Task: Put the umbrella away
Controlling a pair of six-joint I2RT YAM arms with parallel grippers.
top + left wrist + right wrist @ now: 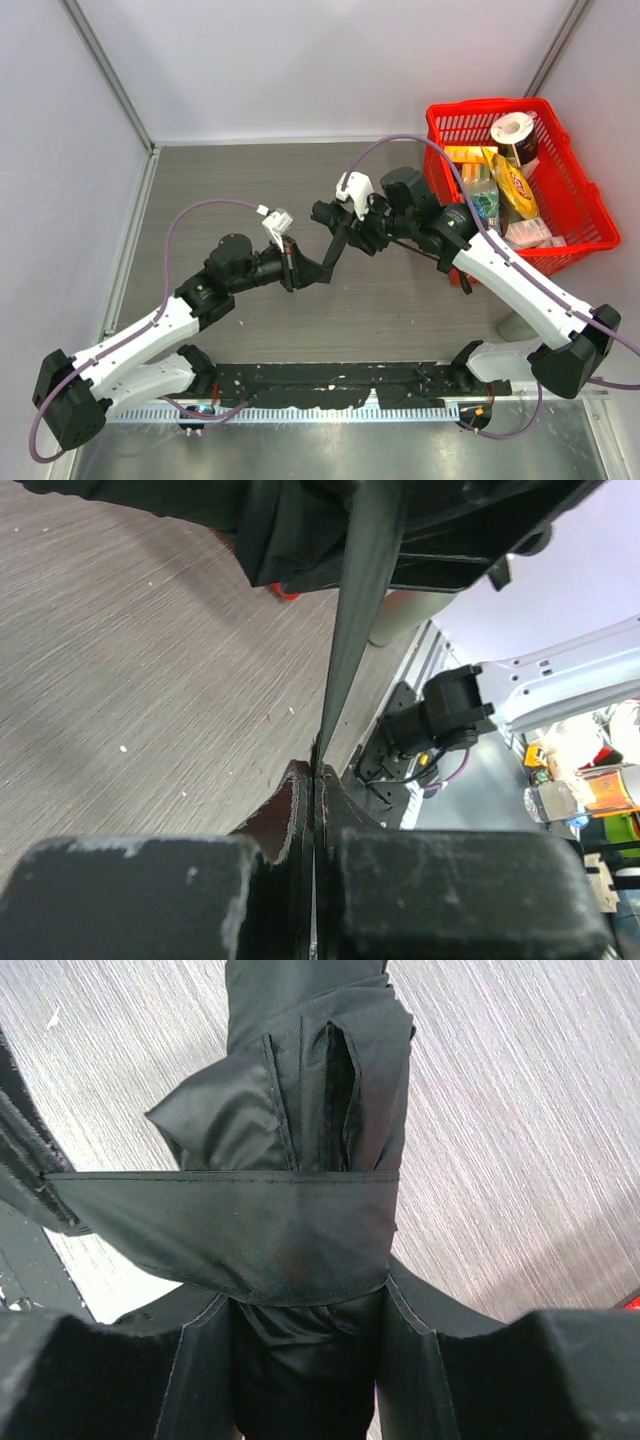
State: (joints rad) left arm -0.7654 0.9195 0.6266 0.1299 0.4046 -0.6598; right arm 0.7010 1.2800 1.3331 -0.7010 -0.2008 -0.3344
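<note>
Two holds on the umbrella (320, 1080): the right gripper (320, 1360) clamps its bundle, the left gripper (315, 790) pinches its strap (355, 630) (taut, slanting leftward from the umbrella).

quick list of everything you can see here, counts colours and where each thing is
umbrella: one, black, folded, held over the table's middle
strap: one, black, runs from the umbrella to the left pincer
basket: one, red, far right of the table
roll: one, white with dark core, on top in the basket
bag: one, yellow, in the basket
bottle: one, clear, in the basket
boxes: several, orange and pale, in the basket
cylinder: one, beige, near the basket's front
table: one, grey
arms: two, white and black
left pincer: shut on the strap
right pincer: shut on the umbrella
</note>
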